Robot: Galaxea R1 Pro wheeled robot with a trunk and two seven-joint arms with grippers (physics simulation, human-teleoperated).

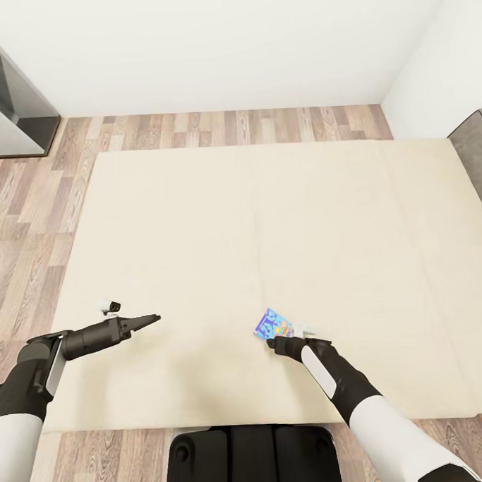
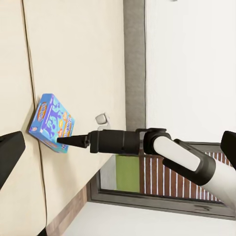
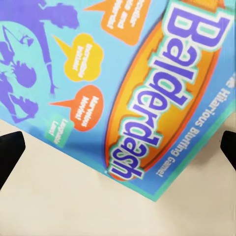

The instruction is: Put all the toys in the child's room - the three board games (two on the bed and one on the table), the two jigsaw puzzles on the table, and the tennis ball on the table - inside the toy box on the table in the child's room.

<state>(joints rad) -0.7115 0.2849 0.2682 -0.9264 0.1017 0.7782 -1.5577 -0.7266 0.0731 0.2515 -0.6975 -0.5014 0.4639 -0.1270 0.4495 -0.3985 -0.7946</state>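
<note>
One blue board game on bed

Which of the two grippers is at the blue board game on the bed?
The right gripper: its tips sit at the near edge of the blue board game on the bed. The left gripper hangs over bare mattress, well apart from the box.

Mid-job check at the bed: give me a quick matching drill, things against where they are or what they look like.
Things:
1. board game
2. left gripper
3. right gripper
4. bed

Descriptions:
A. plain beige surface
B. blue, lettered Balderdash
C. at the game's edge
D. over bare mattress, away from the game

Pairs: 1-B, 2-D, 3-C, 4-A
</note>
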